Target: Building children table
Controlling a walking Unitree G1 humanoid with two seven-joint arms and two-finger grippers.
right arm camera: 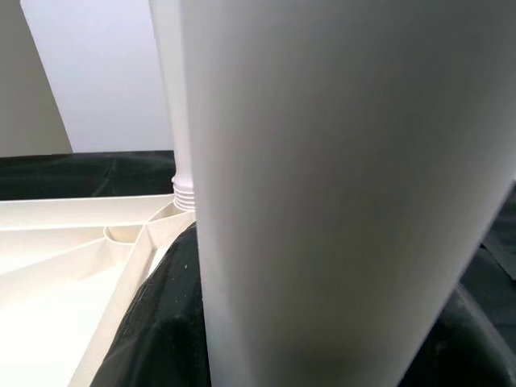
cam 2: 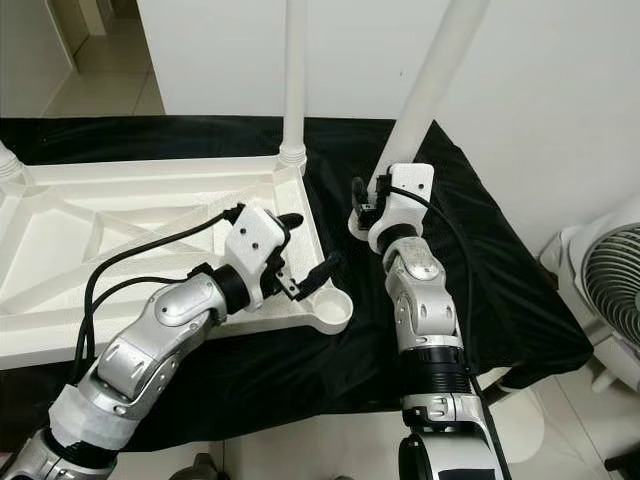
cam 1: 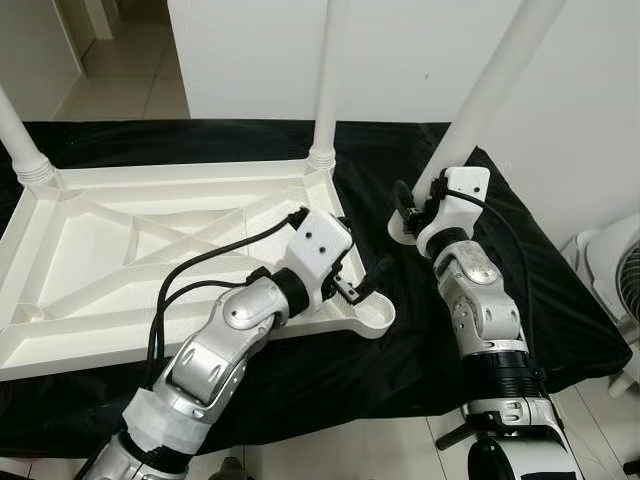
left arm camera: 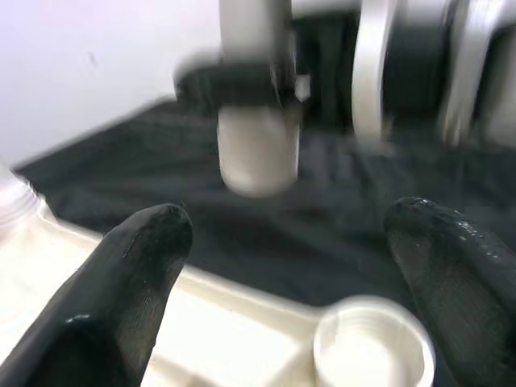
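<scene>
Empty socket (cam 1: pixel 375 316) | sitting just beyond left gripper (cam 1: pixel 362 283), fingers spread wide, nearer arm | right gripper (cam 1: pixel 412 212) apparently clasping 1 leaning leg (cam 1: pixel 480 100), its foot right of socket

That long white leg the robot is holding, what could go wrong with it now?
1. The right pincer grips the long white plastic table leg near its bottom end while it leans; it could tip further or slip.
2. The leg's foot is held above the black cloth, apart from the empty round corner socket of the upturned white plastic tabletop, so it may go in crooked.
3. The open left pincer hovers by that socket and might get bumped.
</scene>
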